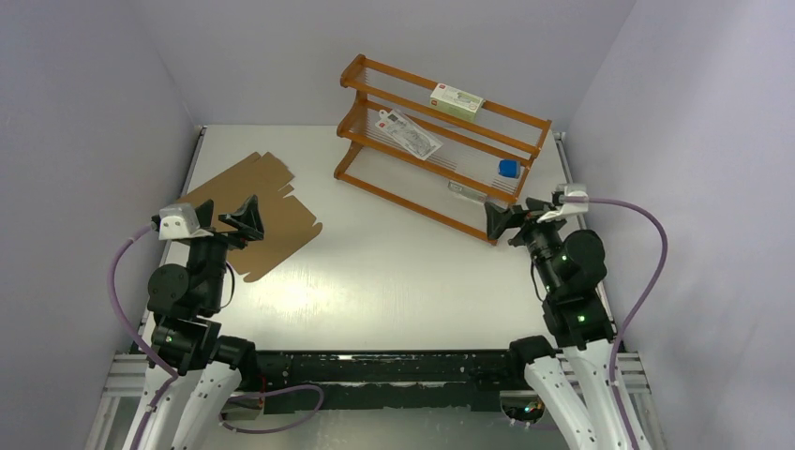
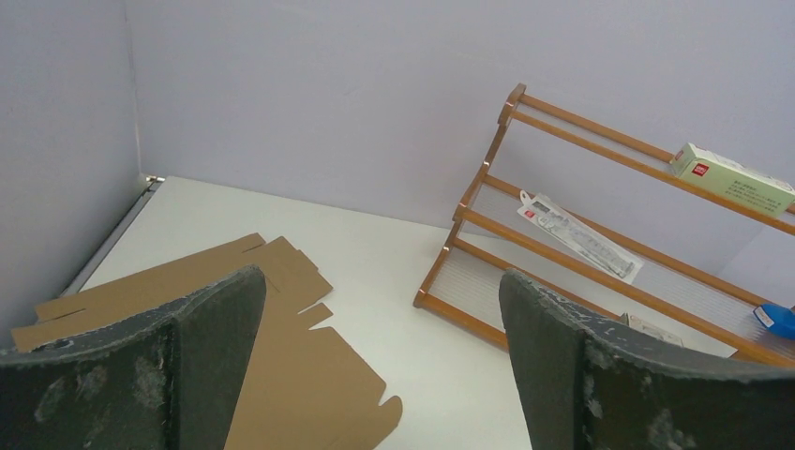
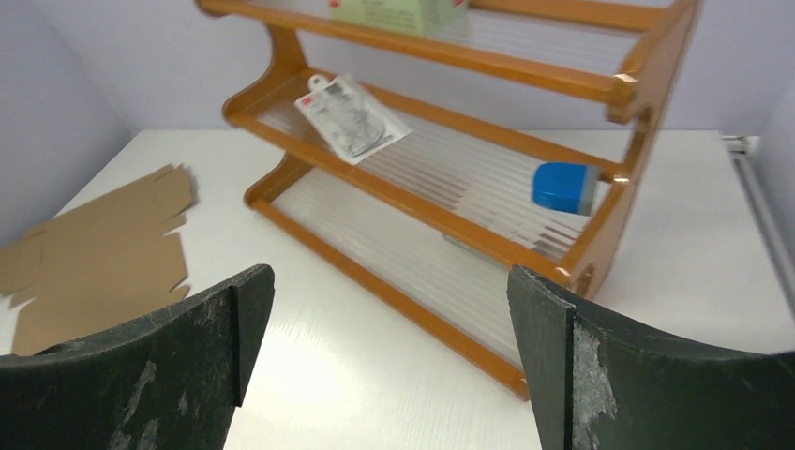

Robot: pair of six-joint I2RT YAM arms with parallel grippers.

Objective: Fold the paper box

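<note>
The paper box [image 1: 272, 211] is a flat brown cardboard sheet with flaps and notches, lying unfolded on the white table at the left. My left gripper [image 1: 242, 225] hovers over the sheet's near left part, open, with nothing between its fingers. In the left wrist view the paper box [image 2: 300, 366] runs under and past the left finger, and the left gripper [image 2: 382, 281] stands wide. My right gripper [image 1: 502, 220] is open and empty at the right, beside the near end of the wooden rack. The right wrist view shows the paper box [image 3: 94, 262] far left and the right gripper [image 3: 389, 277] wide apart.
An orange wooden rack [image 1: 412, 202] with three shelves stands slantwise at the back right. It holds a white and green carton [image 1: 457, 99], a flat plastic packet [image 1: 408, 133] and a small blue block [image 1: 508, 169]. Lilac walls enclose the table on three sides.
</note>
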